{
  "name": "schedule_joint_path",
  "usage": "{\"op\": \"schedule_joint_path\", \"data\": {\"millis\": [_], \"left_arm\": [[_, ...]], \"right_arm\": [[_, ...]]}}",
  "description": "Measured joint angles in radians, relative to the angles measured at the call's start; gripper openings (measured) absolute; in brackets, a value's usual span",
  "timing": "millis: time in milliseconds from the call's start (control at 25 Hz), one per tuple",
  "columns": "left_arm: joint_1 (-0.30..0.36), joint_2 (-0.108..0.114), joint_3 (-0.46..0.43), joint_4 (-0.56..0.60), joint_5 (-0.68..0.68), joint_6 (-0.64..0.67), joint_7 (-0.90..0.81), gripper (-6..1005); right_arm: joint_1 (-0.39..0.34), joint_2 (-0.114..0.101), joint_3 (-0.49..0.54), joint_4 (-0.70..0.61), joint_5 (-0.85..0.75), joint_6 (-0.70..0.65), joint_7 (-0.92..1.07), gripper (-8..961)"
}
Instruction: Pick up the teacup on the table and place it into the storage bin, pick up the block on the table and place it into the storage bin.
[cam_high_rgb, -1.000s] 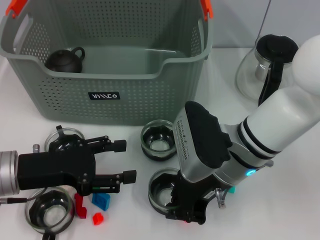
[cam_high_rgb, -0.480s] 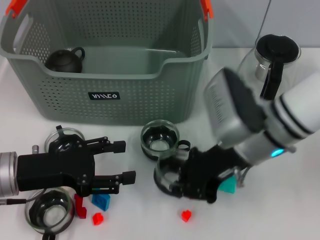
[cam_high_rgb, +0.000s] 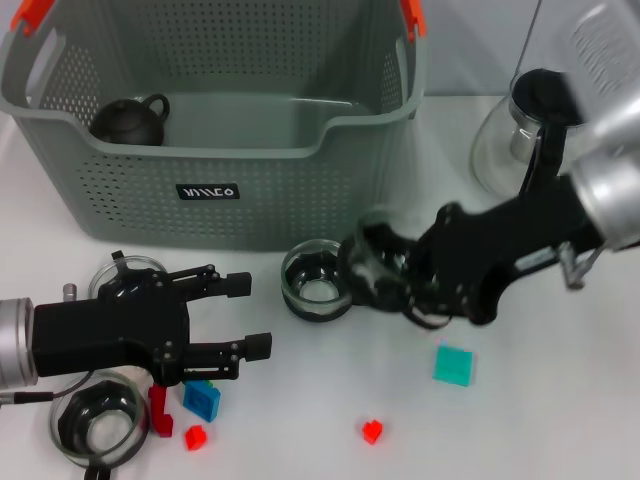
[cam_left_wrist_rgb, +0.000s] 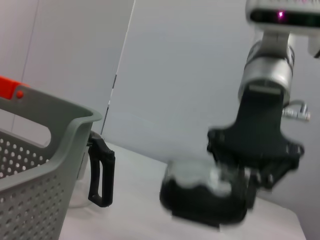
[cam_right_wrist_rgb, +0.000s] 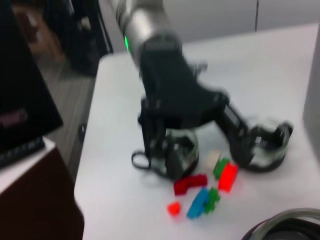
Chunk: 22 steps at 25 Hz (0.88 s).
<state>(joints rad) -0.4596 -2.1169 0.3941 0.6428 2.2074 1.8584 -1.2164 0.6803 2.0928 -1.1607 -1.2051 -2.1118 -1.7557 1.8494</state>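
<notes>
My right gripper (cam_high_rgb: 388, 276) is shut on a glass teacup (cam_high_rgb: 372, 262) and holds it above the table, just in front of the storage bin (cam_high_rgb: 300, 195). The left wrist view shows the same teacup (cam_left_wrist_rgb: 200, 187) hanging under that gripper. A second teacup (cam_high_rgb: 318, 281) stands on the table beside it. My left gripper (cam_high_rgb: 250, 315) is open and low at the left, over another teacup (cam_high_rgb: 128, 284). A blue block (cam_high_rgb: 202, 399), red blocks (cam_high_rgb: 160, 411) and a further teacup (cam_high_rgb: 92, 424) lie near it. A teal block (cam_high_rgb: 455, 365) and a small red block (cam_high_rgb: 372, 431) lie at the front right.
A dark teapot (cam_high_rgb: 132, 119) sits inside the bin at its left end. A glass pitcher with a black lid and handle (cam_high_rgb: 527, 128) stands at the back right, close to my right arm. The bin has orange handle clips (cam_high_rgb: 410, 16).
My right gripper has risen from the table's front with the teacup and swung back toward the bin, uncovering the teal block and small red block. The left arm has not moved.
</notes>
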Motion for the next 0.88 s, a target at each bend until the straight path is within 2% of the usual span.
{"op": "schedule_joint_path", "data": {"millis": [40,120,200,440,600,760,880], "left_arm": [[0.000,0.000,0.000,0.000,0.000,0.001,0.000,828],[0.000,0.000,0.001,0.000,-0.001,0.002,0.000,828],[-0.001,0.000,0.005,0.000,0.000,0.002,0.001,828],[-0.006,-0.001,0.011,0.000,0.004,0.003,0.002,827],[-0.007,-0.002,0.009,0.000,0.000,0.003,-0.005,830],[-0.008,-0.003,0.011,-0.002,0.000,-0.003,-0.011,835],[-0.008,-0.003,0.011,-0.004,0.000,-0.003,-0.011,836]], "right_arm": [[0.021,0.000,0.046,-0.027,0.003,-0.037,0.035,70],[0.035,0.001,0.064,-0.034,0.004,-0.049,0.056,71],[0.078,0.003,0.097,-0.040,0.004,-0.065,0.109,71],[0.224,0.013,0.135,-0.043,0.010,-0.020,0.237,69],[0.288,0.017,0.104,-0.041,-0.031,0.139,0.312,66],[0.305,0.019,0.027,-0.009,-0.077,0.380,0.374,65],[0.322,0.016,-0.046,0.063,-0.103,0.548,0.392,65]]}}
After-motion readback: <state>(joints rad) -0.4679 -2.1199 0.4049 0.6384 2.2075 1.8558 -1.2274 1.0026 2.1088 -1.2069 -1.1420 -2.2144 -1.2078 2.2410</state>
